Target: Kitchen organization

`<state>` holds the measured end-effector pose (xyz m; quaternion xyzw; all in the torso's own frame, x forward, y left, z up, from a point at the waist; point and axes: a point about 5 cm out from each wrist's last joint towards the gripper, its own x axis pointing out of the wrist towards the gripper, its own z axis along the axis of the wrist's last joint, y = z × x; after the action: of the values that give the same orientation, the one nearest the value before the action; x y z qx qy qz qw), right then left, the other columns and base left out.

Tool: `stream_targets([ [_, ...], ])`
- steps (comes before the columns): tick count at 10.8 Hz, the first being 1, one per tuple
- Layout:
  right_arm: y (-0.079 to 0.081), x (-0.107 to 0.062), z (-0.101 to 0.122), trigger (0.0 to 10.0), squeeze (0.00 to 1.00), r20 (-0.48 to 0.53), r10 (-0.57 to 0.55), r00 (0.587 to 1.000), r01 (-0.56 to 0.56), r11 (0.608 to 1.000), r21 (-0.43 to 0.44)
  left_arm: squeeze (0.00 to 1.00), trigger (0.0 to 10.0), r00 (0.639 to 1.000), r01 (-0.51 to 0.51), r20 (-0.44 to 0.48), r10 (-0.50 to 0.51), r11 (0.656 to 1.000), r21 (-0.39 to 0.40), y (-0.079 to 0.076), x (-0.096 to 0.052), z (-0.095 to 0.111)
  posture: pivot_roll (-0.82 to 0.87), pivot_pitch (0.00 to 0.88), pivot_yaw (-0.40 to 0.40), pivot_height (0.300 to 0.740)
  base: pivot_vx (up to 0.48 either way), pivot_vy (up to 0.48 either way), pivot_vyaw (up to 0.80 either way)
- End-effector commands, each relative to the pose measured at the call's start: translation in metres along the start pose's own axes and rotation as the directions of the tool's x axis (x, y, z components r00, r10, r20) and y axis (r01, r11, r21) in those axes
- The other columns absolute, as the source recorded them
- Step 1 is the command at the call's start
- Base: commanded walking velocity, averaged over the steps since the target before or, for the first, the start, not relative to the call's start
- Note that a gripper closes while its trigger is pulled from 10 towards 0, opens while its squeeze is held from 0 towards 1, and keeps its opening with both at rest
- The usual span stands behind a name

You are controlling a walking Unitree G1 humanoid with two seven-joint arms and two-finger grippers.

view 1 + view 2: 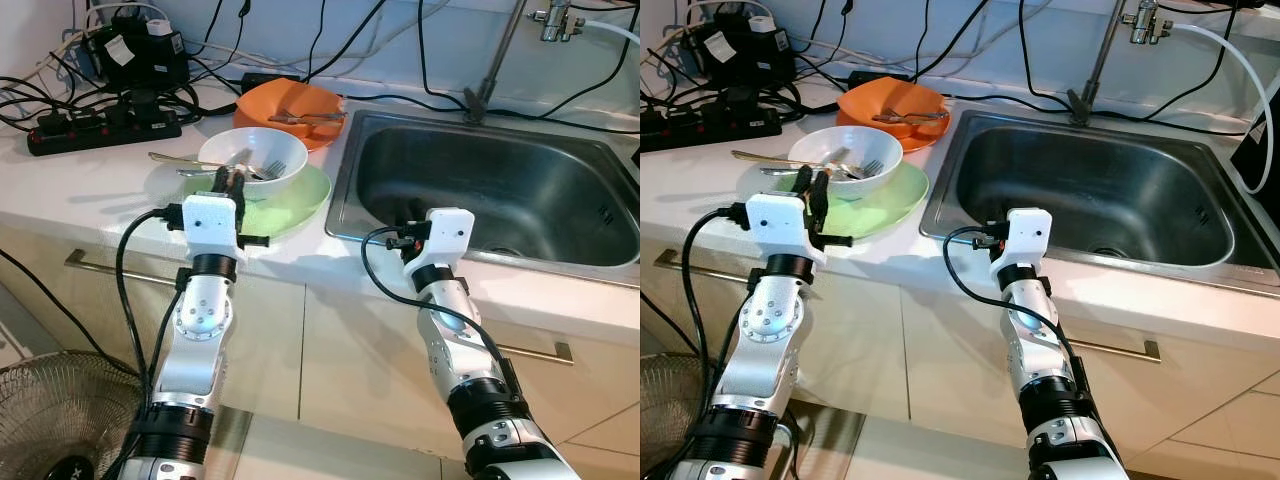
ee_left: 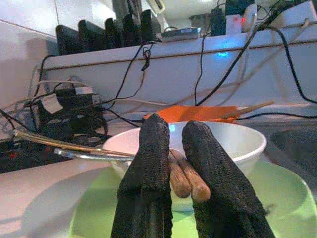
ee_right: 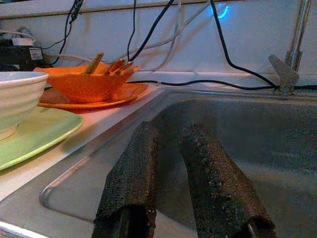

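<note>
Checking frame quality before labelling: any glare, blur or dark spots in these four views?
Left eye view: sharp, evenly lit; soft reflections in the stainless steel sink. Left wrist view: the near black fingers are soft; white ribbed bowl and pale green plate are bright but readable; blue light flare on the wall. Right wrist view: dim, grainy; same blue flare above the sink; the orange bowl is legible.

Power strip (image 1: 100,128) at the counter's back left, black; adapter (image 1: 135,48) behind it among tangled cables (image 1: 30,95); further cables (image 1: 420,50) trail along the white wall; white hose (image 1: 1240,60) runs from the tap fitting (image 1: 1143,20) at top right; fan (image 1: 50,415) on the floor, lower left; cabinet handles (image 1: 110,268) below the counter.
</note>
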<state>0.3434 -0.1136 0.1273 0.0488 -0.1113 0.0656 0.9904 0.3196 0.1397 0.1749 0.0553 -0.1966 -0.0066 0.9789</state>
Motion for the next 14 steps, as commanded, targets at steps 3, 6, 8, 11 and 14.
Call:
stream_targets([
  [3,-0.002,0.002,0.003,10.0,0.0,0.013,-0.01,1.0,0.009,1.0,0.004,0.0,0.0,0.992,0.091,0.094,-0.087,0.995,-0.045,-0.018,0.01,0.022,0.21,0.0,-0.037,0.74,0.0,0.0,0.0],
  [6,-0.002,0.005,0.007,10.0,0.0,0.035,-0.013,0.999,0.013,1.0,-0.002,0.0,0.0,0.942,0.263,0.245,-0.23,0.958,-0.113,-0.049,0.027,0.066,0.22,0.0,-0.036,0.74,0.0,0.0,0.0],
  [8,-0.004,0.008,0.01,10.0,0.69,0.048,-0.023,0.999,0.024,0.999,-0.032,0.0,10.0,0.911,0.371,0.268,-0.315,0.908,-0.195,-0.066,0.028,0.078,0.21,0.0,-0.03,0.74,0.0,0.0,0.0],
  [11,-0.002,0.015,0.026,10.0,1.0,0.134,0.064,0.989,-0.019,0.951,-0.308,0.0,10.0,0.879,0.474,0.204,-0.43,0.829,-0.298,-0.082,0.02,0.067,0.21,0.0,-0.024,0.74,0.0,0.0,0.0],
  [14,0.001,0.017,0.03,10.0,1.0,0.168,0.071,0.983,-0.003,0.929,-0.371,0.0,10.0,0.843,0.537,0.192,-0.502,0.785,-0.308,-0.088,0.013,0.067,0.21,0.0,-0.019,0.74,0.0,0.0,0.0],
])
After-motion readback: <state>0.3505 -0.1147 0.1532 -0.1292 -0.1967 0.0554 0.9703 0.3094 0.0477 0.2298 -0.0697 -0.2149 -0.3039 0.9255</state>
